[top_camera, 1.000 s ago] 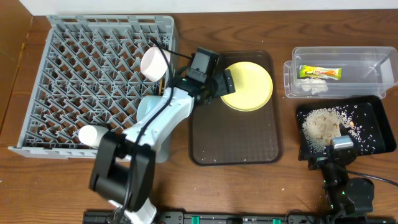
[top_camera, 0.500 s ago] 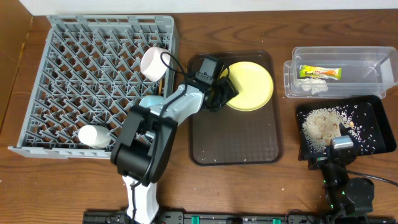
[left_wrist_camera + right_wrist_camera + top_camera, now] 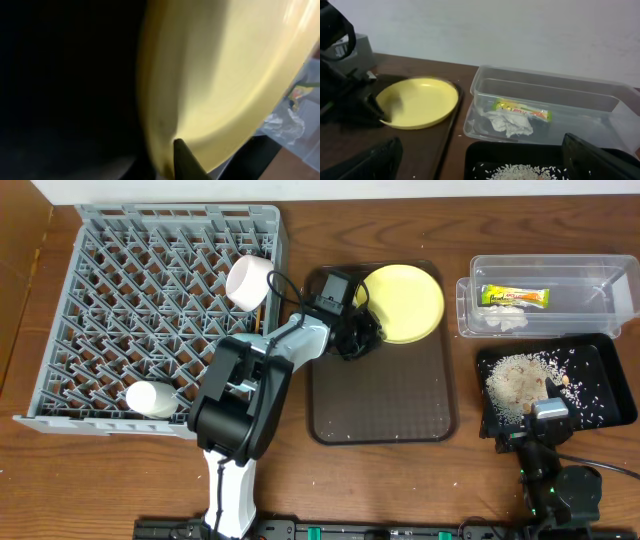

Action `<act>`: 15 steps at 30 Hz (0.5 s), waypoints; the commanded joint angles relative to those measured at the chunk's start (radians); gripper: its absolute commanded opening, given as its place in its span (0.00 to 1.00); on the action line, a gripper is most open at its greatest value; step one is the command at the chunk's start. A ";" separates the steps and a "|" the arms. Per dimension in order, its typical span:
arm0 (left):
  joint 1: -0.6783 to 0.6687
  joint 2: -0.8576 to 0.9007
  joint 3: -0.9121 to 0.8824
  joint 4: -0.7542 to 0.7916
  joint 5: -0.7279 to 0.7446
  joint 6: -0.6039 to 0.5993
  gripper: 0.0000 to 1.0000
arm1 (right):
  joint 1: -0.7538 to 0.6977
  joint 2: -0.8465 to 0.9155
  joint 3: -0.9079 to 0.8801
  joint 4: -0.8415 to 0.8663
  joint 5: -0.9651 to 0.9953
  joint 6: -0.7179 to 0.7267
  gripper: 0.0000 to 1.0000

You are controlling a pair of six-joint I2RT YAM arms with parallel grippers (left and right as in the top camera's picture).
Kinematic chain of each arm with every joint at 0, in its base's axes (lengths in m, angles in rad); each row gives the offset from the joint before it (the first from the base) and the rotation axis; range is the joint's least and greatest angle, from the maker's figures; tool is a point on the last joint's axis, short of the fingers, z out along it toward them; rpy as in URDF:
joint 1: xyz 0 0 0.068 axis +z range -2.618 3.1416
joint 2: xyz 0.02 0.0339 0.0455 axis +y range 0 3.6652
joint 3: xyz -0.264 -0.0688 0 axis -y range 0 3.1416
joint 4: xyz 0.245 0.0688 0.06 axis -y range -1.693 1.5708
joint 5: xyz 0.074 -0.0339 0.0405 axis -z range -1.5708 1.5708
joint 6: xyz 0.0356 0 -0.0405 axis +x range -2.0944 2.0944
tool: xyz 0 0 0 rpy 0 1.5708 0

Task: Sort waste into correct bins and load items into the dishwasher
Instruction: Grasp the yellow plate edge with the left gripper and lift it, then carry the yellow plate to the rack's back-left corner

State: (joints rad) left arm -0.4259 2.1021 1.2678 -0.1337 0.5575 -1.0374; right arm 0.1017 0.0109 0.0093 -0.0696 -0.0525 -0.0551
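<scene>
Over tray (image 3: 385, 405), left pincer (image 3: 367, 330) pinching plate (image 3: 412, 298)

- One yellow plate (image 3: 410, 298)
- Two white cups (image 3: 248, 280)
- One grey dish rack (image 3: 130, 290)
- One brown tray (image 3: 385, 395)
- One clear tub (image 3: 590, 275)
- One black tray (image 3: 600, 380)
- One snack wrapper (image 3: 514, 297)
- One crumpled tissue (image 3: 505, 322)
- One rice heap (image 3: 515, 380)

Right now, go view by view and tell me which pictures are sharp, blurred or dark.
Overhead: evenly lit and sharp. Left wrist: the yellow plate fills the frame out of focus, left side black. Right wrist: tub fairly clear, its own fingers dark blurs, plate's left edge smeared.
</scene>
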 commanded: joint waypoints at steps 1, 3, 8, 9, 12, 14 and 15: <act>-0.006 0.057 -0.019 -0.016 -0.026 0.067 0.08 | 0.009 -0.006 -0.004 0.000 -0.005 0.013 0.99; -0.006 0.056 -0.018 -0.013 -0.026 0.108 0.08 | 0.009 -0.006 -0.004 0.000 -0.005 0.013 0.99; -0.006 0.025 -0.018 -0.013 -0.031 0.182 0.08 | 0.009 -0.006 -0.004 0.000 -0.004 0.013 0.99; -0.006 0.011 -0.018 -0.013 -0.037 0.195 0.08 | 0.009 -0.006 -0.004 0.000 -0.004 0.013 0.99; -0.006 -0.041 -0.018 -0.013 -0.053 0.252 0.08 | 0.009 -0.006 -0.004 0.000 -0.004 0.013 0.99; -0.005 -0.079 -0.018 -0.013 -0.053 0.285 0.08 | 0.009 -0.006 -0.004 0.000 -0.004 0.013 0.99; -0.003 -0.097 -0.018 -0.014 -0.052 0.287 0.08 | 0.009 -0.006 -0.004 0.000 -0.004 0.013 0.99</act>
State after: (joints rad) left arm -0.4301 2.0804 1.2625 -0.1455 0.5377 -0.8299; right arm 0.1017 0.0109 0.0093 -0.0692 -0.0528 -0.0551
